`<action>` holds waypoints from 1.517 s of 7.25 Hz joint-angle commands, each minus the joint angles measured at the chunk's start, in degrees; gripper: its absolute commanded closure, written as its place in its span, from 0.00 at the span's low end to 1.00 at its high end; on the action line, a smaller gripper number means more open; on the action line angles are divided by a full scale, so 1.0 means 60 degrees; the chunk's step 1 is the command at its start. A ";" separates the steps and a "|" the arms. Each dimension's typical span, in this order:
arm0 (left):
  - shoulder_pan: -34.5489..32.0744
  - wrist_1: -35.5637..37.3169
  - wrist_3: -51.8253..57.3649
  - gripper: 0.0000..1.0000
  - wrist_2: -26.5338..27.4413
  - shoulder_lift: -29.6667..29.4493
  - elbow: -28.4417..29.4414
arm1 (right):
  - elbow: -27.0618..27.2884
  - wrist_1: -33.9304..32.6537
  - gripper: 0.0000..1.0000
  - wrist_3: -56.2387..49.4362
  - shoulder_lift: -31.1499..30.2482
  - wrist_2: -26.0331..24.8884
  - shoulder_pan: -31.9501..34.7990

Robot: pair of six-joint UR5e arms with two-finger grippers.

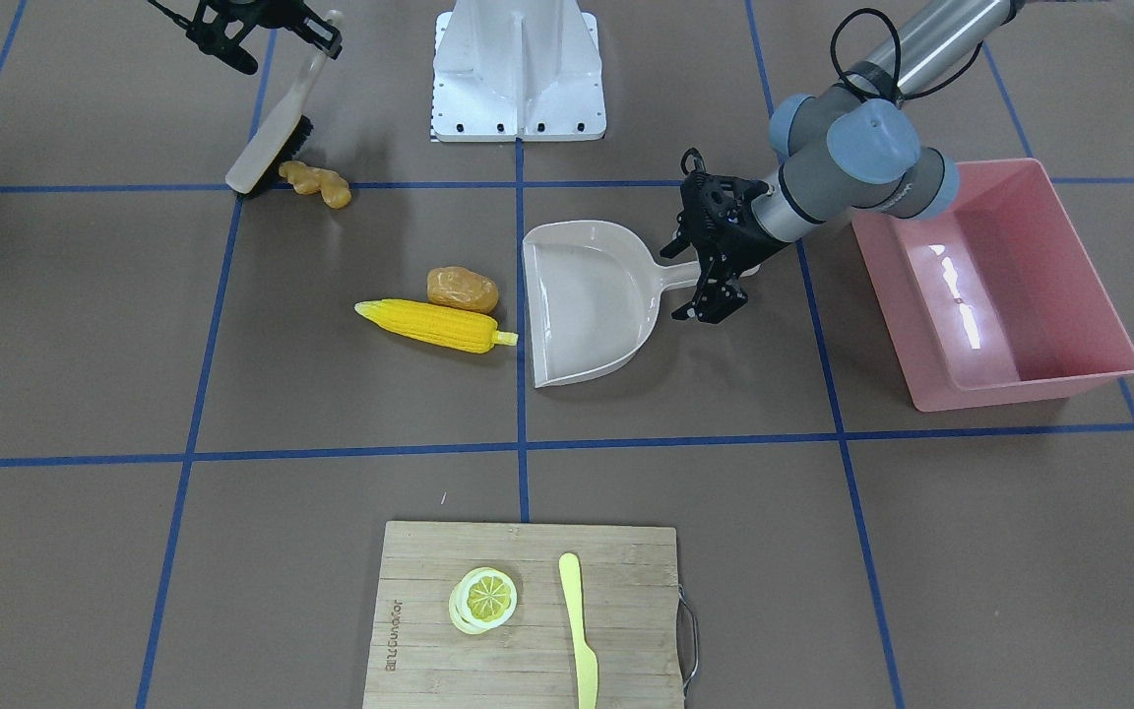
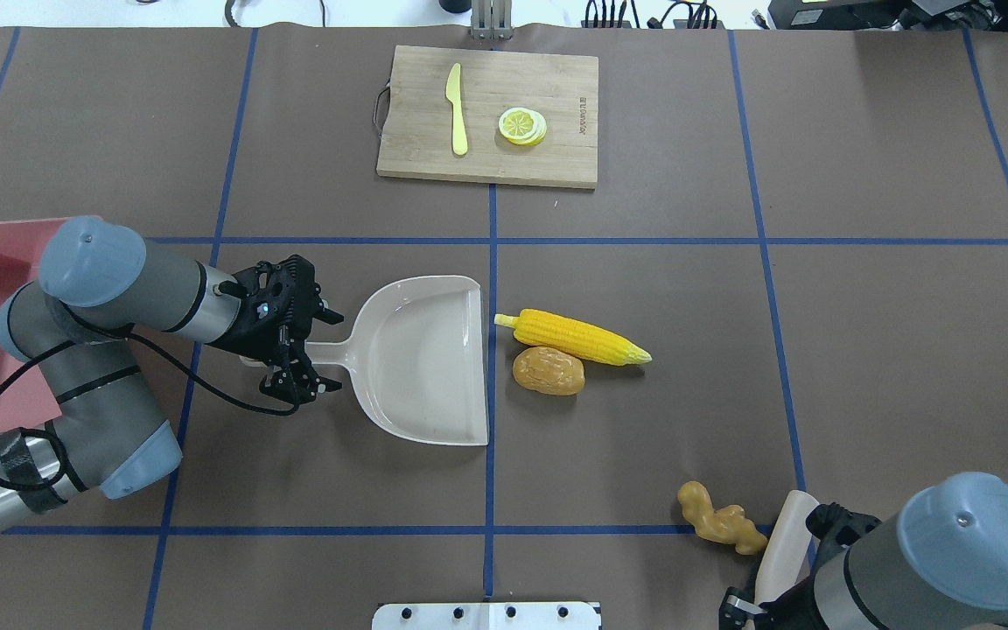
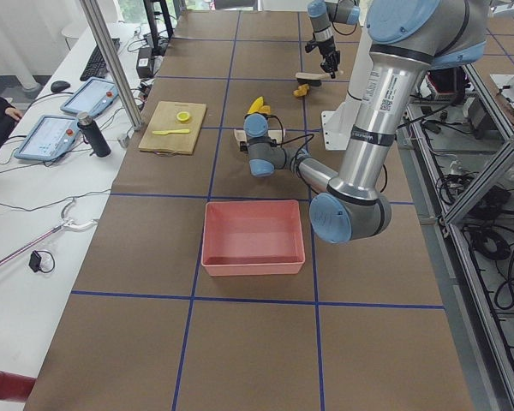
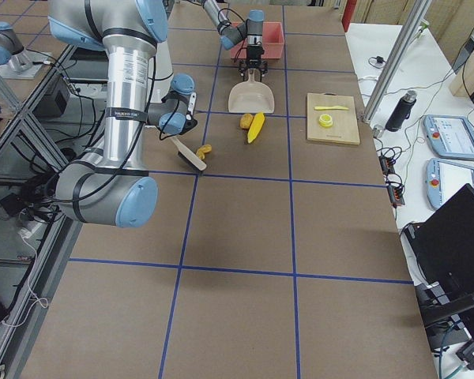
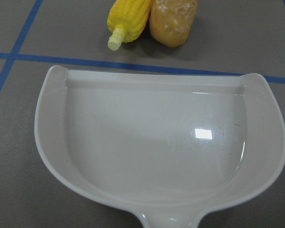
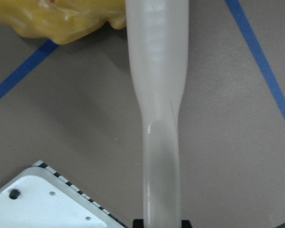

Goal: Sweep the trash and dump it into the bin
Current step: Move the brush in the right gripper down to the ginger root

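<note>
The yellow corn cob (image 1: pixel 434 325) and brown potato (image 1: pixel 462 289) lie side by side just off the open lip of the beige dustpan (image 1: pixel 587 300). Both also show in the left wrist view, corn (image 5: pixel 128 16) and potato (image 5: pixel 173 19). The tan ginger root (image 1: pixel 316 184) lies apart, touching the black bristles of a beige brush (image 1: pixel 277 138). My right gripper (image 1: pixel 324 34) is shut on the brush handle (image 6: pixel 159 142). My left gripper (image 2: pixel 325 350) is open, with its jaws on either side of the dustpan handle. The pink bin (image 1: pixel 1079 374) stands empty behind my left arm.
A wooden cutting board (image 1: pixel 528 551) with a lemon slice (image 1: pixel 483 598) and a pale yellow knife (image 1: pixel 577 630) lies at the table's far edge. The white robot base (image 1: pixel 518 69) stands near the ginger. Blue tape lines cross the brown table.
</note>
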 commanded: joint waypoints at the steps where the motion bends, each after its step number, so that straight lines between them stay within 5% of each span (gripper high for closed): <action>1: 0.0000 0.0005 0.0008 0.07 0.0015 0.0000 0.0001 | -0.0130 -0.1646 1.00 -0.0125 0.1767 0.0137 0.0448; 5: 0.0000 0.0020 0.0008 0.07 0.0146 0.0000 0.0001 | -0.1213 -0.2973 1.00 -0.0695 0.4045 0.0167 0.1050; 7: 0.0000 0.0020 0.0008 0.07 0.0147 0.0000 0.0001 | -0.0952 -0.3512 1.00 -0.0784 0.4163 0.1406 0.2114; 11: 0.0014 0.0020 0.0008 0.07 0.0147 0.0000 0.0001 | -0.0542 -0.3880 1.00 -0.0814 0.2924 0.1325 0.1463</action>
